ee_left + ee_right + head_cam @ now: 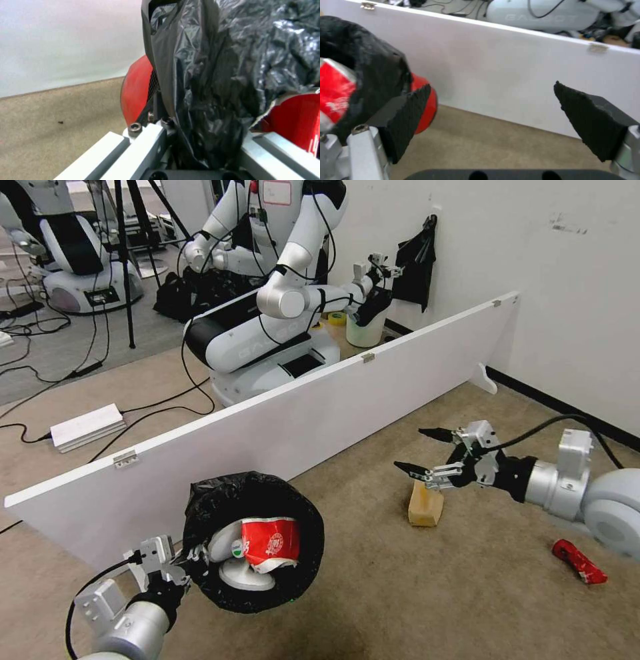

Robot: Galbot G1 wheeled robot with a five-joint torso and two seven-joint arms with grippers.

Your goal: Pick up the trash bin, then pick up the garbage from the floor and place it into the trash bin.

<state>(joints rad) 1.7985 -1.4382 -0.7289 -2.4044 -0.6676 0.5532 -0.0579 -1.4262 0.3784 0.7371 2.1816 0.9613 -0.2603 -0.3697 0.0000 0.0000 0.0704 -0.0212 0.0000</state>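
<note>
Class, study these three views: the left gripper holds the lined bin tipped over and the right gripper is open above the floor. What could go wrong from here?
1. The trash bin, held at its rim by the left gripper, is tipped on its side; the red-white paper cup near its mouth could slide out.
2. The open right gripper hangs above the tan paper bag; closing off-centre might knock it over.

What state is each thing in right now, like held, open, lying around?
trash bin: held off the floor, tipped, litter inside
left gripper: shut on the bin's rim
right gripper: open, empty, above the tan paper bag
tan paper bag: on the carpet
red can: crushed, lying on the carpet
</note>
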